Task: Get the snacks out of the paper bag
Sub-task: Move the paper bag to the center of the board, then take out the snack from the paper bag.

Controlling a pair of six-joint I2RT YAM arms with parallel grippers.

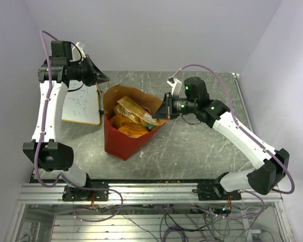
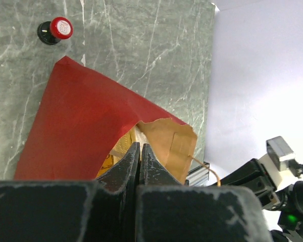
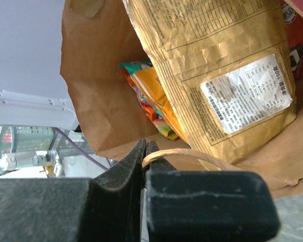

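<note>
The paper bag [image 1: 122, 143], red outside and brown inside, stands mid-table with its mouth open upward. Snacks [image 1: 131, 118] fill it: a large golden-yellow packet [image 3: 227, 75], an orange packet [image 3: 151, 96] and a red one [image 3: 298, 40]. My right gripper [image 1: 166, 107] is at the bag's right rim, shut on the thin twisted paper handle [image 3: 192, 154], and it looks into the bag [image 3: 91, 91]. My left gripper [image 1: 102, 76] hovers just beyond the bag's far left corner and is shut. In its wrist view the left gripper [image 2: 140, 146] shows nothing between its jaws, with the bag [image 2: 81, 131] beyond.
A white clipboard [image 1: 81, 106] lies left of the bag, under the left arm. A small black knob with a red cap [image 2: 55, 30] sits on the grey marbled table [image 1: 202, 146].
</note>
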